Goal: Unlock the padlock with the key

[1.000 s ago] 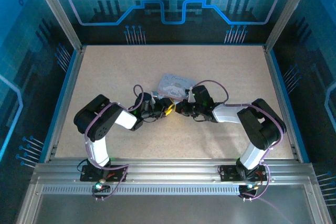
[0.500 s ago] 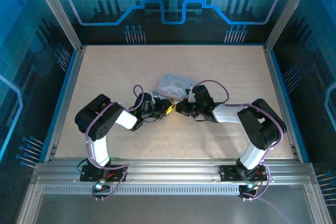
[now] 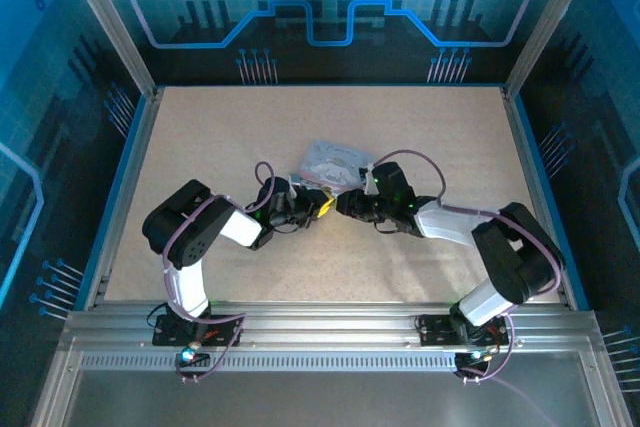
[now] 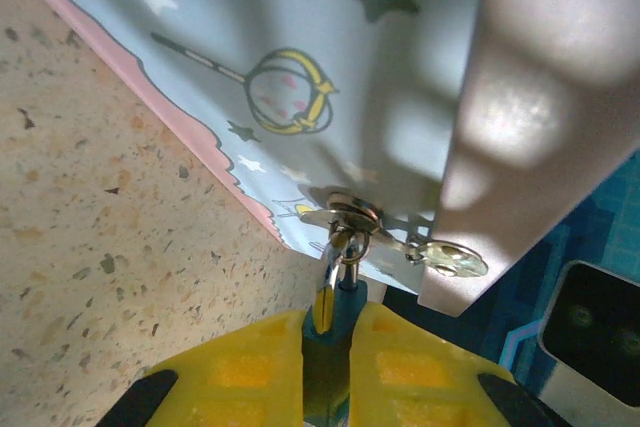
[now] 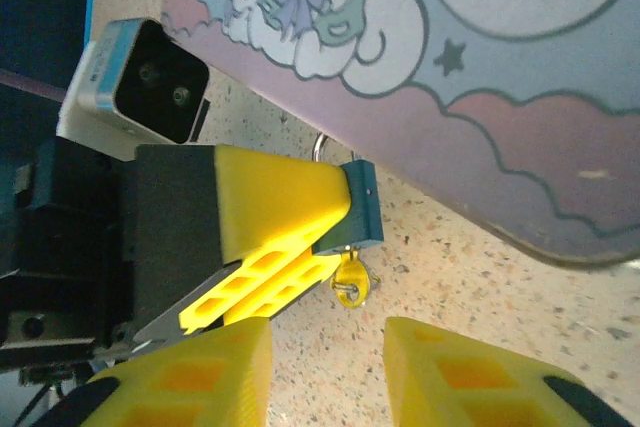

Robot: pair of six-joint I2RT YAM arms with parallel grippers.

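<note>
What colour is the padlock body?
Dark teal-blue. The padlock sits pinched in the left gripper; the colour shows best in the right wrist view.

The left arm [image 3: 195, 232] and right arm [image 3: 505, 252] fold inward, their wrists meeting at the centre of the top view. The left gripper [image 3: 318, 207] is clamped on the padlock [image 5: 361, 214]. The right gripper [image 5: 328, 332] faces it, fingers parted around nothing.

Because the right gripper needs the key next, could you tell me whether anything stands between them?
Nothing visible does. The key hangs just below the padlock, which the left gripper clamps. Only table surface shows between the key and the open right gripper.
</note>
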